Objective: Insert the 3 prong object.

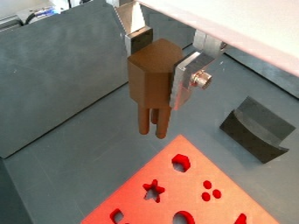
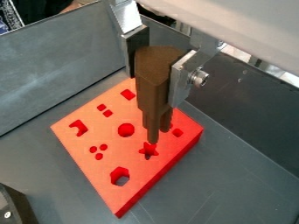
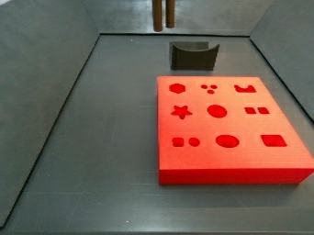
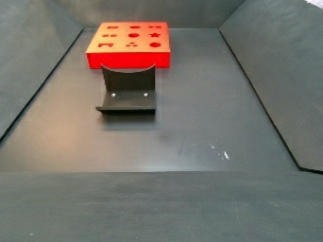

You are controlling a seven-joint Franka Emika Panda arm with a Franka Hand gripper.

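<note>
Grey floor [image 4: 177,142] and grey walls are boxing in the workspace, with a red board [image 3: 227,128] full of shaped cutouts lying on the floor and a dark U-shaped block [image 4: 127,93] sitting just beside one of its edges. My gripper [image 1: 152,74] is hanging above the board, its silver fingers [image 2: 184,77] clamping the 3 prong object [image 1: 152,80], a brown hexagonal stick ending in thin prongs that are pointing down. In a wrist view the prongs [image 2: 152,131] are hovering over the star-shaped cutout [image 2: 149,150], not yet touching it. In a side view only the prong tips [image 3: 163,13] are showing at the upper edge.
</note>
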